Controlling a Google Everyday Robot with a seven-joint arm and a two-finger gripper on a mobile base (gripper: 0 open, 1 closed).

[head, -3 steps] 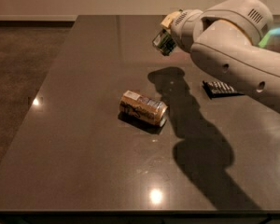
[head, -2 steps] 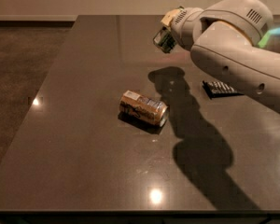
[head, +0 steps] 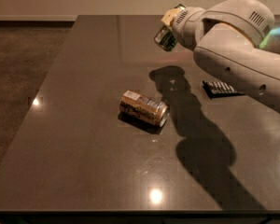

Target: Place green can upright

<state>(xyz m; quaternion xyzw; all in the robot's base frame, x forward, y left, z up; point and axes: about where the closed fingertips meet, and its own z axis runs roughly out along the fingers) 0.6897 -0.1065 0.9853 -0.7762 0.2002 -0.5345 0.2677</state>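
Starting at the left, we see a broad stretch of the dark, glossy table (head: 70, 129) with only light reflections on it. Then comes a gold-brown can (head: 143, 108) lying on its side near the middle, its long axis running from upper left to lower right. That one is not ours to handle. Further right and well above the surface is the green can (head: 162, 38), which sits in the end effector (head: 170, 26) itself. The end effector is closed around the can, and a pale finger pad (head: 169, 17) shows against the can's upper part. What the next move turns on, as we read it, is the can's tilt. Its long axis slants from upper right down to lower left, so the lower end points toward the table at an angle rather than squarely. We judge the wrist must bring that axis vertical before lowering the can. The can looks small and green, with a dark and pale patterned label and a glint of metal at its lower end. Its shadow (head: 170, 76) falls on bare table just right of the gold-brown can, near but apart from it. Beyond that lies a flat dark object (head: 221, 88), possibly a remote, partly under the pale arm (head: 238, 55).
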